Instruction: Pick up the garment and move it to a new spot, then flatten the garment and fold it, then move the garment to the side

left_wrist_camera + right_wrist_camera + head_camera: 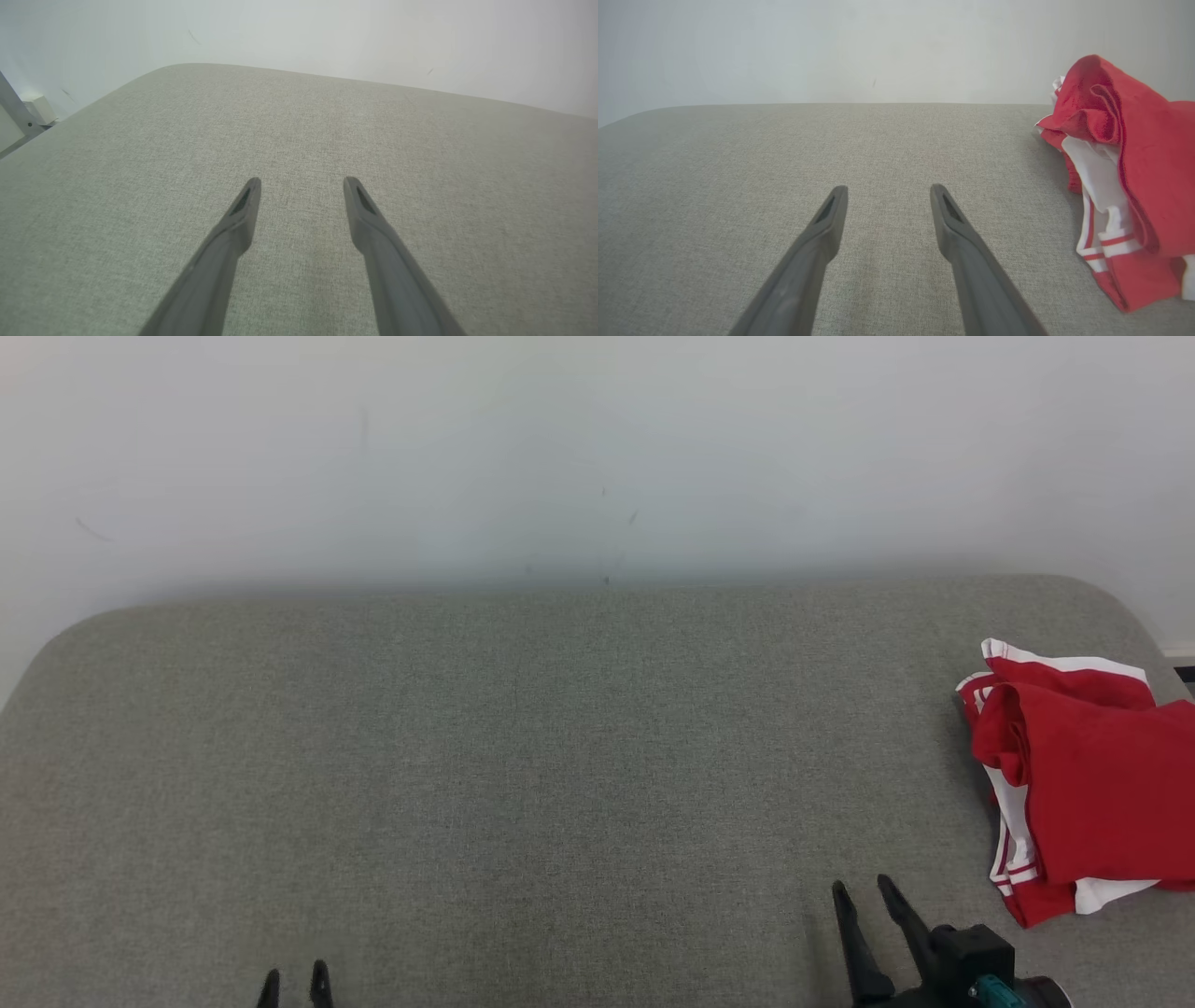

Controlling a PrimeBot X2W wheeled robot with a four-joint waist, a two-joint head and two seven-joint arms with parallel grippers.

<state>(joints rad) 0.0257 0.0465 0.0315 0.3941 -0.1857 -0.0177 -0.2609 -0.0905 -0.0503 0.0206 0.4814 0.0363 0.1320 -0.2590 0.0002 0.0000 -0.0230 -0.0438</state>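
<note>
right gripper (860,884) | jaws parted | garment (1092,784) near, on its right | seemingly apart

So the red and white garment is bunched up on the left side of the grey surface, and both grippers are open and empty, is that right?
One thing is off: the head view shows the garment on the right side of the grey surface, not the left. It is bunched up, and the left gripper and right gripper are open and empty.
</note>
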